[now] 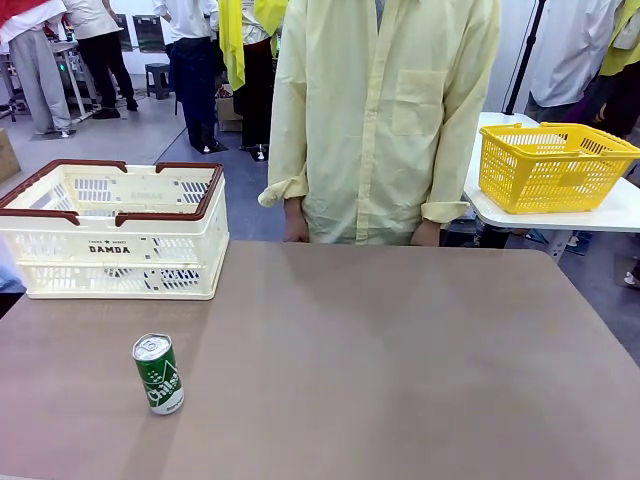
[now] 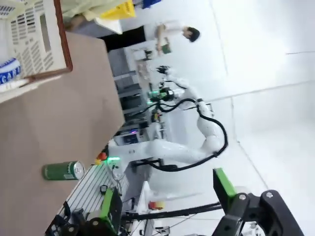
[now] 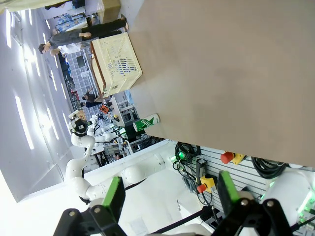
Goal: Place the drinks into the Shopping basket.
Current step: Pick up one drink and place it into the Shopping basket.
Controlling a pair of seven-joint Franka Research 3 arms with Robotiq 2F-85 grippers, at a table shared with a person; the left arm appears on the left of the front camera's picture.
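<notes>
Shopping basket sits at the table's far-left corner, cream with a dark red-brown rim, "DAMDA" on the near side. Through its slotted wall in the left wrist view a blue can with white lettering shows inside, so at least one drink looks already placed; the front view's angle hides the basket floor, so the count inside cannot be told.

One green can stands upright on the table, near the left front edge, well apart from the basket and toward the robot from it. It is untouched. That looks like the drink left to move.

Left gripper is wide open, empty, held back off the table's near edge; nothing between the green pads. Right gripper is also fully open and empty, likewise hanging clear of the table.

Person stands at the far edge, centre, hands low behind the table edge, holding nothing visible. Yellow mesh basket is on a separate white table at far right, not part of this.

Judgement: partly done; pick of the green can not yet begun, left arm is closer.
</notes>
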